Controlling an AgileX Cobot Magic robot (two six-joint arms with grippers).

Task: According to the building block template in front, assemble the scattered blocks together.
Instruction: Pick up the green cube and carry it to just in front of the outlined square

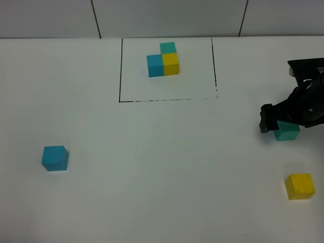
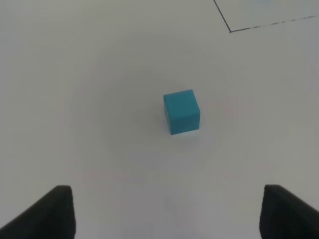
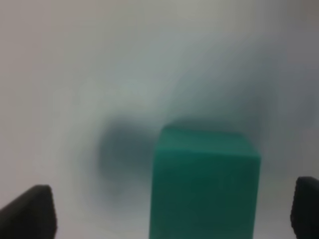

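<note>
high: template (image 1: 163, 59) inside black frame (image 1: 120, 71), far side; blue cube (image 1: 54, 158) alone at left; green cube (image 1: 287, 131) partly hidden under right arm (image 1: 306, 104); yellow cube (image 1: 299, 186) near it, apart | left wrist: left gripper (image 2: 168, 214) wide open, empty, blue cube ahead; frame corner cut off | right wrist: right gripper (image 3: 168, 214) wide open, green cube between fingers, not gripped, blurred

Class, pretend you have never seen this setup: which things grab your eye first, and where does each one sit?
The brightest spot is the building block template, three cubes joined in an L inside a black-lined rectangle at far centre. Next comes the right gripper, jaws open on either side of the teal-green cube at the right edge. The sky-blue cube sits alone at front left, the yellow cube at front right.
</note>
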